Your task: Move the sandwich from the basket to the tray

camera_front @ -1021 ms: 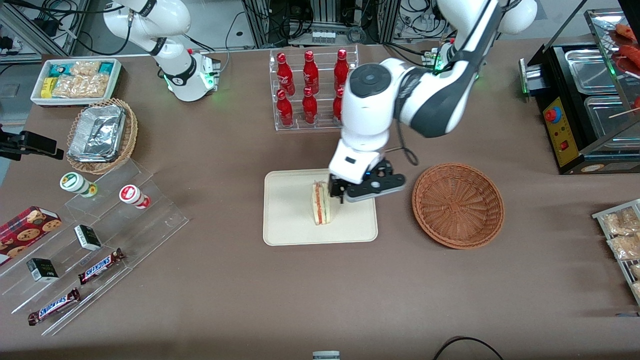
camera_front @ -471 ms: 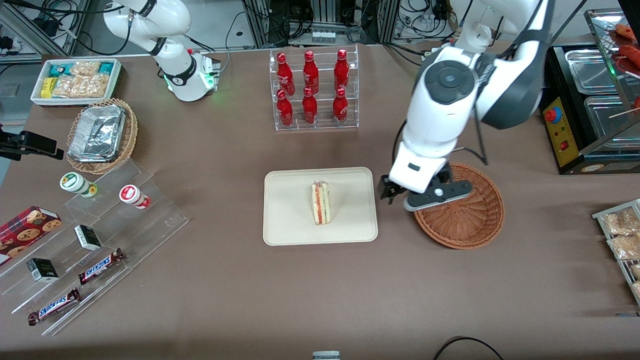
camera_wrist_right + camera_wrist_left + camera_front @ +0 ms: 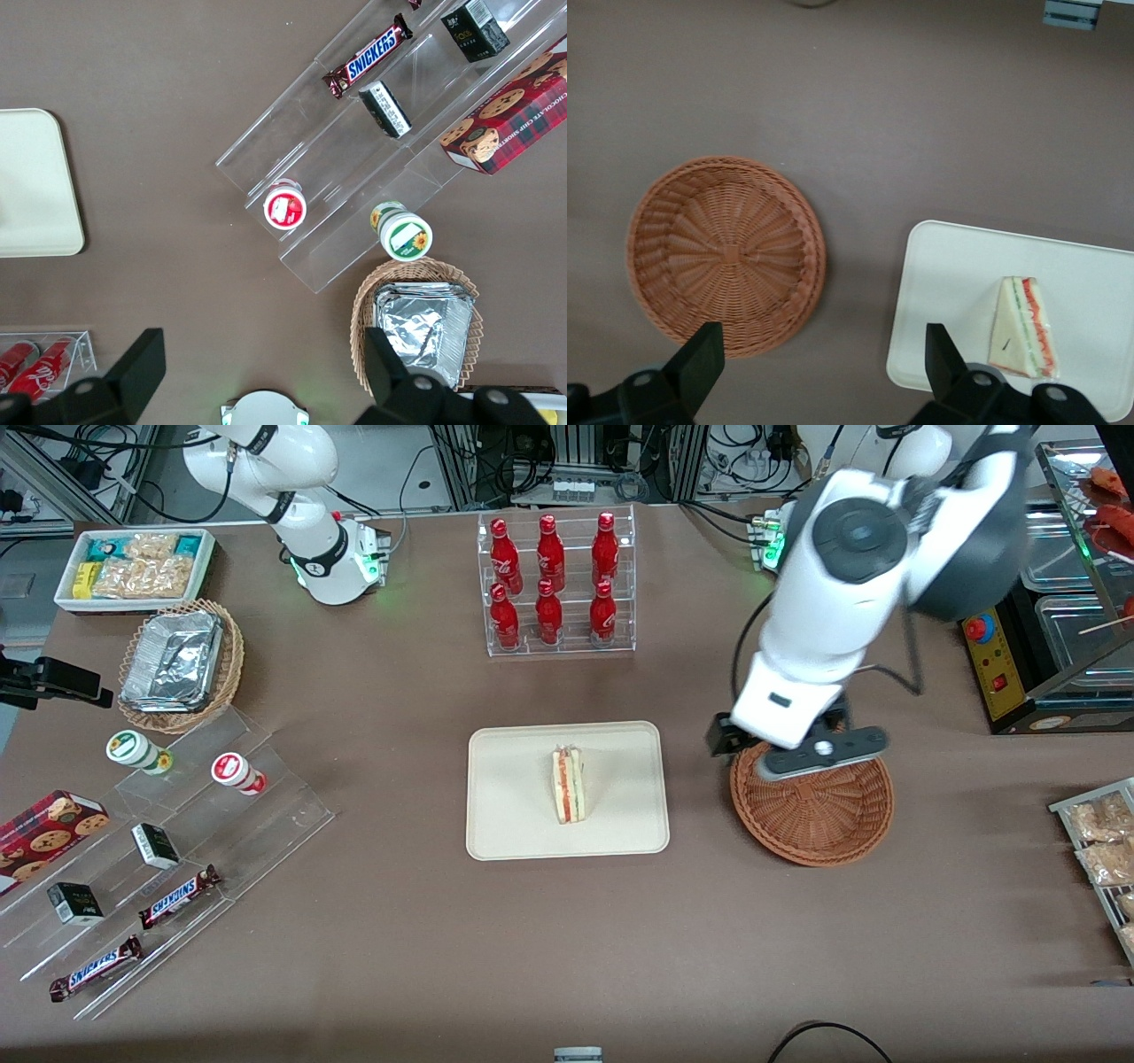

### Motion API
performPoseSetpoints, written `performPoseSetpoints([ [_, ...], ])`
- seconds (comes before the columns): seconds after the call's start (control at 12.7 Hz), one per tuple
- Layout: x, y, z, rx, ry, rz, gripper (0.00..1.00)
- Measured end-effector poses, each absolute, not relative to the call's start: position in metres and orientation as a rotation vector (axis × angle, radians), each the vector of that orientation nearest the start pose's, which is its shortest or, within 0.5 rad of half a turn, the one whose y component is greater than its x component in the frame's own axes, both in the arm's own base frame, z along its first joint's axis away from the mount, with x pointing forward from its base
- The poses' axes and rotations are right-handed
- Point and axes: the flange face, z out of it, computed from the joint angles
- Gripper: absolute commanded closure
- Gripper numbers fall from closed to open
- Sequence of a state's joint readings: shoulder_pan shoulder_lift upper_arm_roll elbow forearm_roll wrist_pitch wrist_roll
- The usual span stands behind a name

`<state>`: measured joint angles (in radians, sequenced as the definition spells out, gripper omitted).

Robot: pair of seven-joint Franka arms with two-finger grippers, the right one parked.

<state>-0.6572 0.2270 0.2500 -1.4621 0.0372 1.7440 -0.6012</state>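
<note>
Front view: the sandwich (image 3: 568, 786) stands on its edge mid-tray (image 3: 514, 797), so the drop looks done. The end effector (image 3: 802, 751) hangs above the basket's (image 3: 824, 824) rim, holding nothing. 0.5 s ago it was lower and nearer the tray, so it's backing off.

Left wrist view: fingers (image 3: 698, 361) spread wide, basket (image 3: 725, 255) empty, sandwich (image 3: 1022, 326) on the tray (image 3: 948, 292), all on the table (image 3: 850, 106).

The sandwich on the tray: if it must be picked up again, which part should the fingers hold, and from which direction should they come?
Probably from straight above: the sandwich stands on edge on the tray, so close the fingers on its two flat bread faces, near the middle. The gripper is open, above the empty basket.
</note>
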Motion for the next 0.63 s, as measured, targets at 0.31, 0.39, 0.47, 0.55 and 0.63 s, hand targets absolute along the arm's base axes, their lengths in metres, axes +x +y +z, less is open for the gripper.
performPoseSetpoints([
  [0.31, 0.589, -0.17, 0.59, -3.078, -0.232, -0.099, 0.0],
  [0.39, 0.59, -0.146, 0.596, -3.082, -0.208, -0.081, 0.0],
  [0.47, 0.588, -0.124, 0.602, -3.084, -0.179, -0.054, 0.0],
  [0.55, 0.585, -0.107, 0.609, -3.091, -0.148, -0.036, 0.0],
  [0.63, 0.581, -0.094, 0.615, -3.097, -0.126, -0.031, 0.0],
])
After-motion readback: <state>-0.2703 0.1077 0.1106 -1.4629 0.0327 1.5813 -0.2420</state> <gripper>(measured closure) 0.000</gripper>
